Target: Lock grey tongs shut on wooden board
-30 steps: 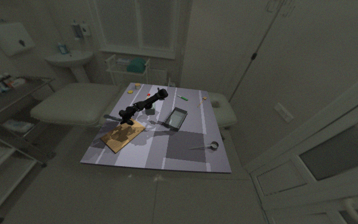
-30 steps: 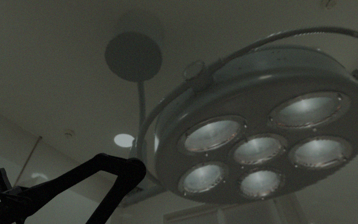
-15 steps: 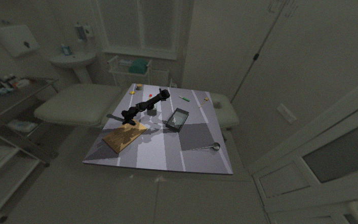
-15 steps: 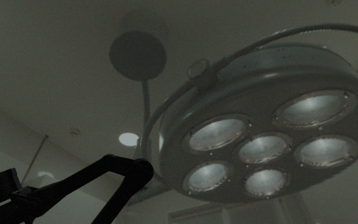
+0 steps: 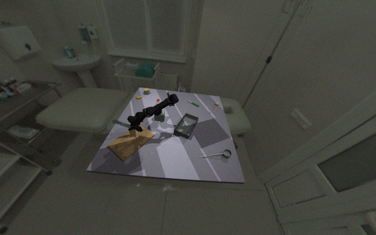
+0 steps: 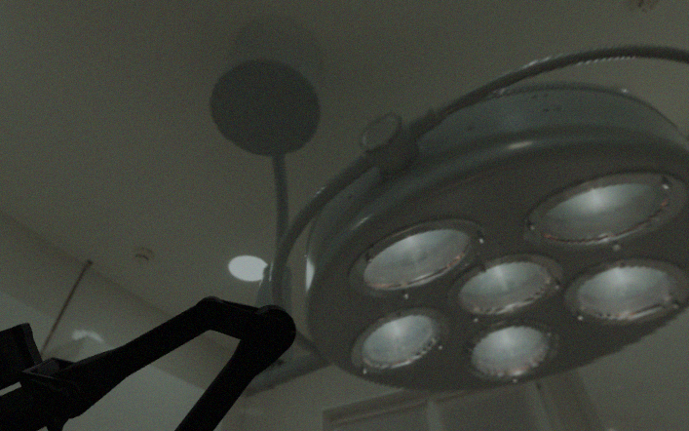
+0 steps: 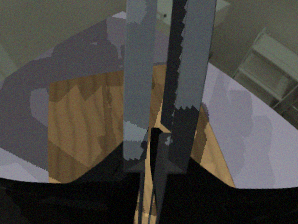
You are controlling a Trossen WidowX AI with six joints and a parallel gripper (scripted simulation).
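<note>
Patterned cloth-like purple tabletop [image 5: 172, 157] carries everything. Grey tongs [image 5: 120, 123] [image 7: 138, 75] are grasped by the gripper [image 5: 135, 128] [image 7: 148, 133], above the wooden board [image 5: 131, 143] [image 7: 82, 120]'s one o'clock edge; the roasting tin [image 5: 179, 133] sits at two o'clock from the board, the ladle [image 5: 226, 153] at four.

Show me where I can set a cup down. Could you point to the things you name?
Best room: between the wooden board [image 5: 126, 145] [image 7: 75, 120] and the ladle [image 5: 226, 153]. Another patch: between the roasting tin [image 5: 186, 126] and the ladle. Crowded: the board's far end, where the pincer [image 5: 136, 128] [image 7: 148, 133] grips the grey tongs [image 5: 120, 123] [image 7: 137, 75].
</note>
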